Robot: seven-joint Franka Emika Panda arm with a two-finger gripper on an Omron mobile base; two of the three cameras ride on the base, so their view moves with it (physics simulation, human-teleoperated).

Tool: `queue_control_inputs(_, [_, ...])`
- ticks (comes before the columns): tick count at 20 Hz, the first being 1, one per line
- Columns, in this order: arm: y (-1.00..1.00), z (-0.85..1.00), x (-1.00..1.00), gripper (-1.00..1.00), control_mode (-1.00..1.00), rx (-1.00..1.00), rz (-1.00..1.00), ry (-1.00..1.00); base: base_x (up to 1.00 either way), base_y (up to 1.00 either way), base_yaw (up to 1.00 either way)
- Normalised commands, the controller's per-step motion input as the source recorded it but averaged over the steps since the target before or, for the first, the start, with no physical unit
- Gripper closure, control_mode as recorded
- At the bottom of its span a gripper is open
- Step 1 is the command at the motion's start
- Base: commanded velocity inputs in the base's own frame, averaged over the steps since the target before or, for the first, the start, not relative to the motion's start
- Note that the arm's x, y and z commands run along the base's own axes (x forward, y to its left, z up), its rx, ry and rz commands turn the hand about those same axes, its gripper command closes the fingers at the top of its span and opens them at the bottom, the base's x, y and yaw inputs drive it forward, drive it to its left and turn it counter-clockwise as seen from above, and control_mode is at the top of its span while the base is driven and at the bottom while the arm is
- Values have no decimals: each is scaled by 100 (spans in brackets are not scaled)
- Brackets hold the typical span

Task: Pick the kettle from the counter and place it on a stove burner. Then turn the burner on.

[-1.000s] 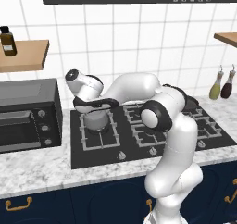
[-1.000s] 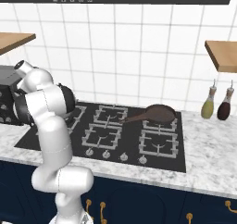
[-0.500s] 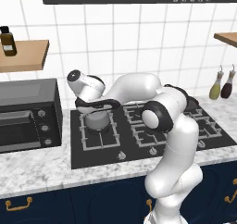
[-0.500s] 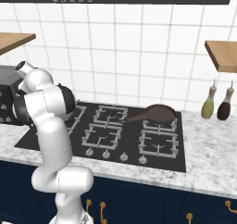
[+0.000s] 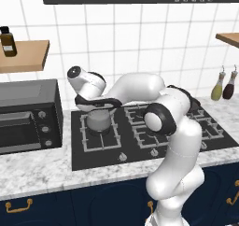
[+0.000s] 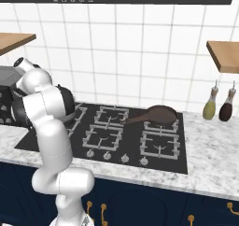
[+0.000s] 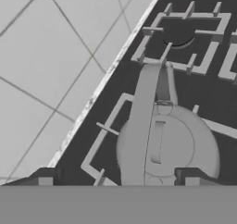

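Note:
The small grey kettle (image 5: 98,121) stands upright on the left stove burner (image 5: 87,137) of the black cooktop. My gripper (image 5: 96,109) hangs directly over it, open. From the hand view I look down on the kettle (image 7: 178,146); its arched handle (image 7: 139,126) runs up between my fingertips (image 7: 45,180), which stand wide apart on either side and do not touch it. The burner grate (image 7: 107,128) surrounds the kettle's base. The arm hides the kettle in the right base view.
A dark brown frying pan (image 6: 161,113) sits on the back right burner. A black toaster oven (image 5: 25,113) stands left of the cooktop. Knobs (image 5: 122,157) line the stove's front edge. Two bottles (image 6: 217,103) stand by the wall at right.
The gripper has opened and let go of the kettle's handle. The kettle stays on the burner and the hand has barely moved.

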Motion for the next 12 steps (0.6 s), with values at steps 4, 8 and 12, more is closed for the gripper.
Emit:
queue_control_inputs(4, [-8, 100, -50, -100, -100, 3, 0, -14, 0, 0, 0])
queue_control_inputs(8, [-38, 95, -97, -100, -100, 8, 2, -5, 0, 0, 0])
queue_control_inputs(12, [-62, 52, -100, -100, -100, 6, 12, 6, 0, 0, 0])
